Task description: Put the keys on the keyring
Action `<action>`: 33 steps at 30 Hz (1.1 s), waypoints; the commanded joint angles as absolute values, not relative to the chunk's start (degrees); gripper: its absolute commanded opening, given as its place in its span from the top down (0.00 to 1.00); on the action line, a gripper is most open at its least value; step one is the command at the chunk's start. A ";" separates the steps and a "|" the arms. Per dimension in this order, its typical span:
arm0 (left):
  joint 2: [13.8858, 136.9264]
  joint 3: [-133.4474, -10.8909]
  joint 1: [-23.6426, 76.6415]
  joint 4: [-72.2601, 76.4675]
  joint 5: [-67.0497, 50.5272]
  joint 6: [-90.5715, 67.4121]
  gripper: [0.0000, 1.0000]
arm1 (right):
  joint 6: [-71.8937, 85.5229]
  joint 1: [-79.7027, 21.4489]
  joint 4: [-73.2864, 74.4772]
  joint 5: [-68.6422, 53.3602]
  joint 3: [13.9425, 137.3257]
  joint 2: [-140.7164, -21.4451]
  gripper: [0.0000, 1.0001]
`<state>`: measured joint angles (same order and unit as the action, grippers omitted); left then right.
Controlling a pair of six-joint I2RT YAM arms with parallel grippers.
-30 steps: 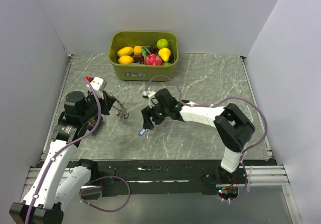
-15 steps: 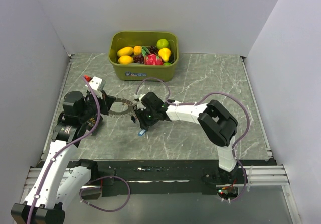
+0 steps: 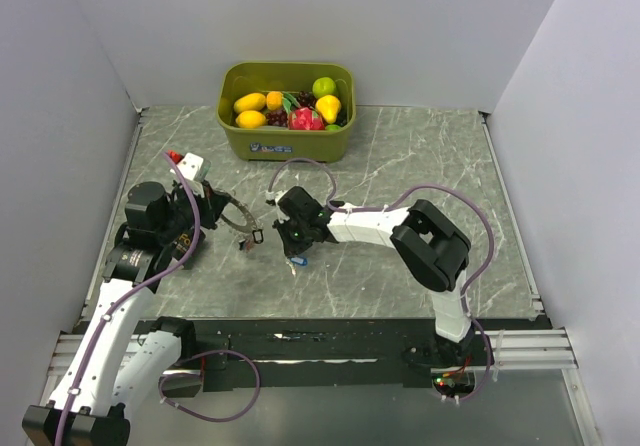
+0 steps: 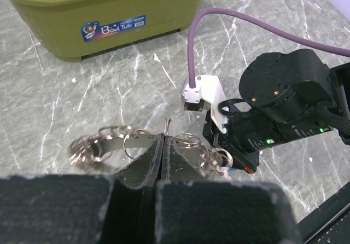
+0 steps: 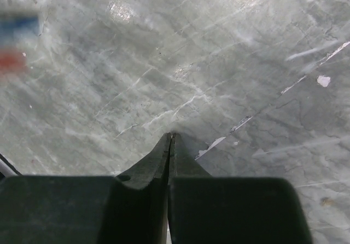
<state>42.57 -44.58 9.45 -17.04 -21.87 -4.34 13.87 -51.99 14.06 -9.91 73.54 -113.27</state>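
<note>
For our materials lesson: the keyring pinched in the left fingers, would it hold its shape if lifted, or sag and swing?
Likely floppy: the keyring is linked loops trailing either side of the left fingers. Probably light: a fingertip pinch holds it. It may swing; its loops look blurred.

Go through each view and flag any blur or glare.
Top external: even, soft light on the table, all sharp. Left wrist: the keyring is smeared by motion, the green tub crisp. Right wrist: the table looks soft, a glare patch near the top, an unidentifiable blue-and-red blur at the left edge.
</note>
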 commanded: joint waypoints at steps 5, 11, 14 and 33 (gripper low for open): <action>41.66 -44.91 9.14 -11.78 -27.85 -5.19 0.99 | 11.87 -50.45 15.56 -7.20 69.00 -102.76 1.00; 43.50 -45.09 9.14 -11.43 -33.57 -4.57 0.99 | 10.02 -46.59 15.38 -11.24 65.22 -92.91 1.00; 44.30 -45.35 9.67 -11.16 -36.12 -4.66 0.99 | 9.32 -44.48 15.12 -13.43 63.55 -87.90 1.00; 48.16 -46.84 28.64 -10.10 -26.10 -8.79 0.99 | 4.57 -40.08 1.32 -30.32 55.10 -69.26 1.00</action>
<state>47.86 -44.34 26.09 -14.20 -27.77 -7.35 6.44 -40.45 6.79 -24.36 55.68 -70.65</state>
